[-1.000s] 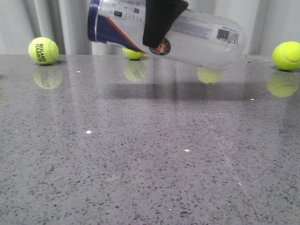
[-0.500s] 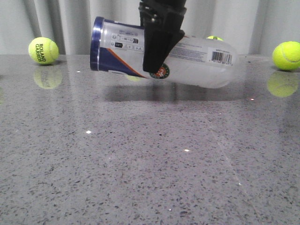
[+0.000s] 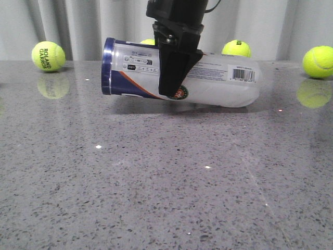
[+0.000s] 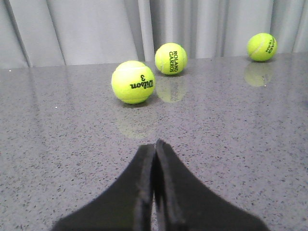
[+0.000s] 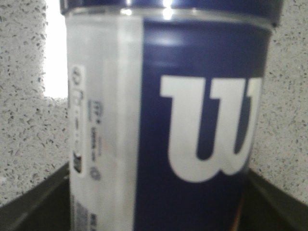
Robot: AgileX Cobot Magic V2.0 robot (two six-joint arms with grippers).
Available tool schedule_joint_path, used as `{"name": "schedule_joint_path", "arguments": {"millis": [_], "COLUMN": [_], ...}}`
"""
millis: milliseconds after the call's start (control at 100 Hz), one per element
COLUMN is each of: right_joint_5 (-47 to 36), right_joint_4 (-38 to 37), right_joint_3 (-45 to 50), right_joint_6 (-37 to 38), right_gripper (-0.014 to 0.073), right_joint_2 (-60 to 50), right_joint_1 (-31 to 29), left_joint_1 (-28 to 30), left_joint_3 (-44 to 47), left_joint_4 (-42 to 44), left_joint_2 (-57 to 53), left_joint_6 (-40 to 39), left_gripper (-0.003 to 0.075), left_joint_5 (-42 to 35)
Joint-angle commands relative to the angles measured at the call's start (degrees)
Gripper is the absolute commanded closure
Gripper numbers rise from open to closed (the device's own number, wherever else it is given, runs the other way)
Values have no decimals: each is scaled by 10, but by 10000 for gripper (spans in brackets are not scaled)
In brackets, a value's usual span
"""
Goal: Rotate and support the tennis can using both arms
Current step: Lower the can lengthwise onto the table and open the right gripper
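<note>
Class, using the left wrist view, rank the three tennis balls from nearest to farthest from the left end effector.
1. Wilson ball, straight ahead of the left end effector, nearest.
2. Roland Garros ball, just behind the first.
3. Far ball, off to the side near the curtain, farthest.

Tennis can between the fingers of our right hand, over the speckled table

We see the tennis can (image 5: 159, 115) filling most of the view, its navy band carrying large white lettering and, beside it, a pale strip of small print and symbols too blurred to read. A dark navy rim with bright glints closes the far end. Our right hand (image 5: 156, 211) shows only as two dark fingers (image 5: 36, 202) at the lower corners, one on each side of the can and up against it. The grey speckled table (image 5: 21, 86) lies behind on both sides, with a bright white patch of glare just beside the can.
</note>
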Motion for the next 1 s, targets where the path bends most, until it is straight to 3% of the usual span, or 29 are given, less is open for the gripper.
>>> {"name": "schedule_joint_path", "arguments": {"millis": [0,180,690,990], "right_joint_5": [34,36,48,48], "right_joint_4": [5,5,5,4], "right_joint_3": [-15,-15,-16,-16], "right_joint_6": [-3,-3,-2,67], "right_gripper": [-60,-18,-19,-19], "right_joint_2": [-32,-32,-37,-71], "right_joint_1": [0,0,0,0], "left_joint_1": [2,2,2,2], "left_joint_3": [26,26,26,26], "left_joint_4": [-6,-6,-6,-6], "left_joint_2": [-19,-19,-19,-19], "left_joint_6": [-7,-7,-7,-7], "left_gripper": [740,740,740,740], "left_joint_5": [-46,-46,-46,-46]}}
